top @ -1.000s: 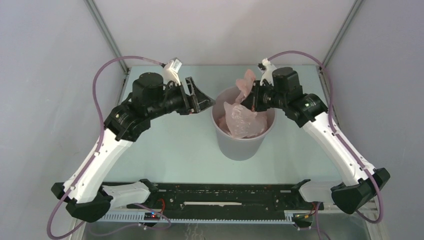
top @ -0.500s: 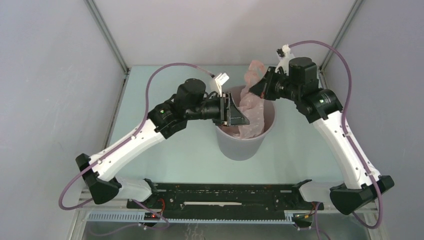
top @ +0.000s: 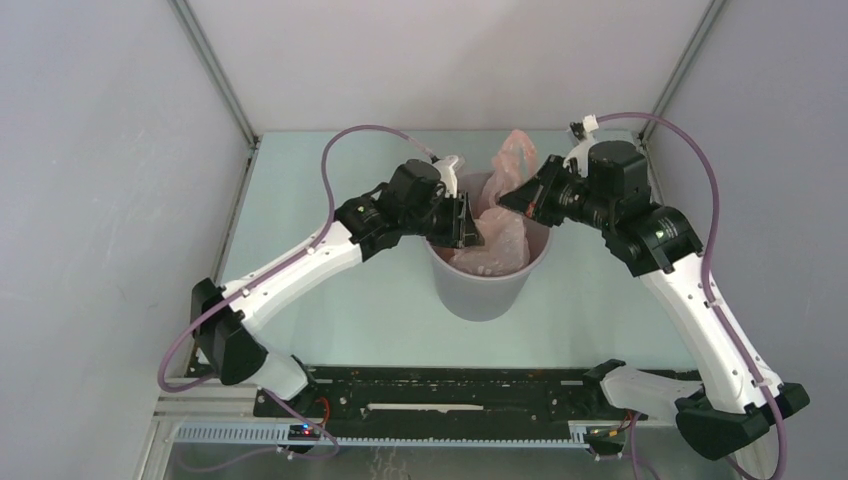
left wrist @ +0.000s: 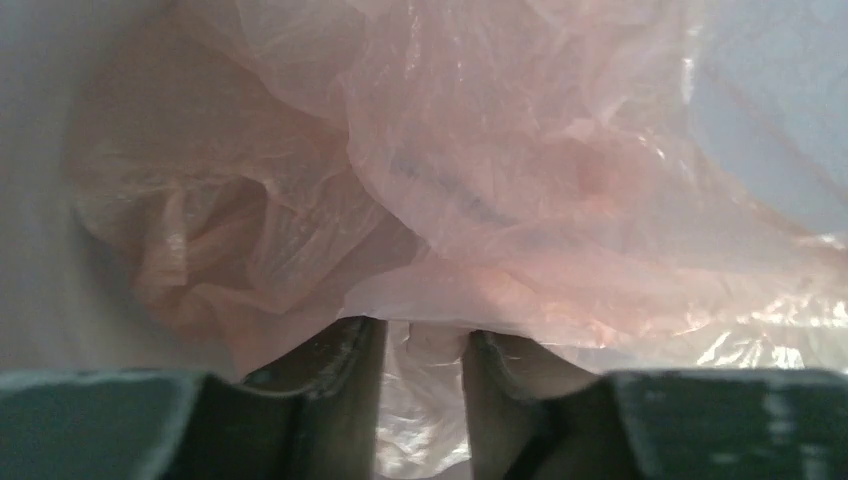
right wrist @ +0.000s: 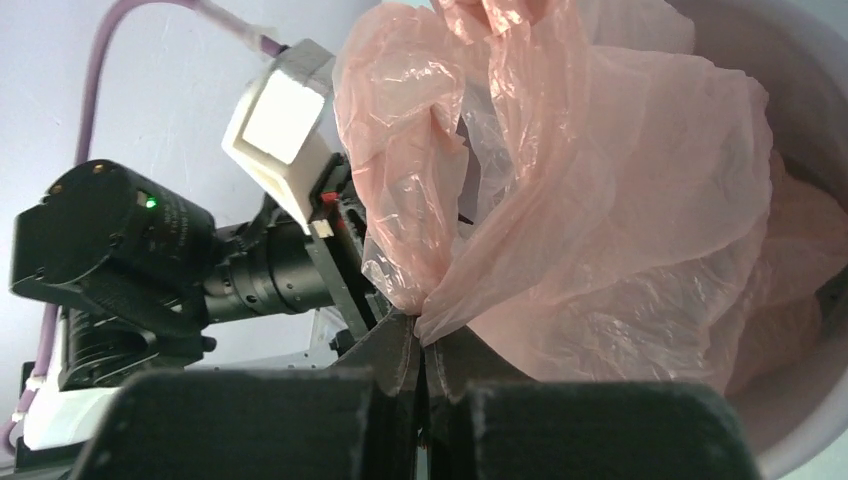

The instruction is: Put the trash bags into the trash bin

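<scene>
The thin, wrinkled, translucent pale-pink plastic film bag (top: 497, 238) is partly inside the plain light-grey round plastic bin (top: 478, 292), which stands upright near the middle of the pale table (top: 350, 300). A crumpled mass of film fills the bin's mouth, while a long twisted tail rises above the far rim. The right gripper (top: 513, 197) holds that tail from the right. In its wrist view the jaws are clenched on a gathered twist of the bag, and the film fans out above and to the right of them. The left gripper (left wrist: 422, 338) reaches over the left rim into the bin and presses against the film. Its jaws stand a narrow gap apart with a pale fold of film in the gap. I cannot tell whether they pinch that fold or merely rest against it. The task looks well under way but not finished, since much of the bag is below the rim and the raised tail is outside. By my reading, that tail must be lowered or pushed in and released, and both arms must come away. The floppy film may spring back up or cling to the jaws.
</scene>
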